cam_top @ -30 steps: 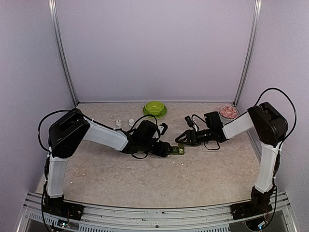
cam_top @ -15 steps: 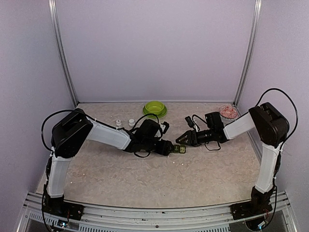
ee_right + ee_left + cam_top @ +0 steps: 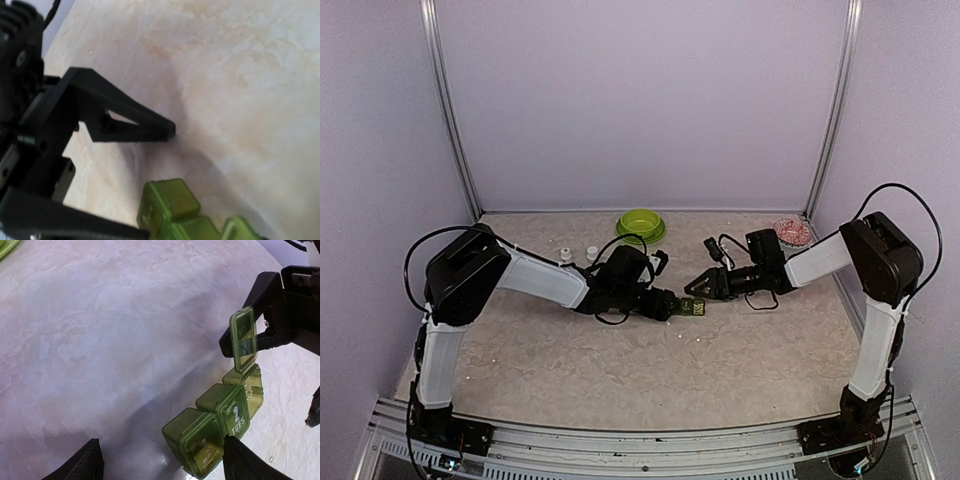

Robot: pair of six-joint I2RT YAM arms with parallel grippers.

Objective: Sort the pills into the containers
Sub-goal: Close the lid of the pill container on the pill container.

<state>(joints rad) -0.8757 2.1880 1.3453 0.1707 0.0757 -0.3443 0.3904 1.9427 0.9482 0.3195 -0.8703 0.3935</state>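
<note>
The dark green pill box [image 3: 220,425] lies on the table, also seen in the top view [image 3: 693,308]. Its far compartment's lid [image 3: 243,340] stands open; the two nearer lids are down. My left gripper [image 3: 165,465] is open and straddles the box's near end, with its right fingertip [image 3: 240,460] against the nearest compartment. My right gripper [image 3: 692,290] is open at the box's far end, one finger [image 3: 265,300] right behind the raised lid. In the right wrist view the box [image 3: 170,205] sits between the left gripper's fingers [image 3: 125,120]. A tiny whitish pill [image 3: 677,333] lies in front of the box.
A lime green bowl [image 3: 641,224] stands at the back. Two small white bottles [image 3: 566,254] stand left of it. A pink dish [image 3: 792,232] is at the back right. A few more specks [image 3: 703,339] dot the table.
My left gripper has barely moved, its fingers still at the near end of the pill box. My right gripper has edged slightly right at the far end.
</note>
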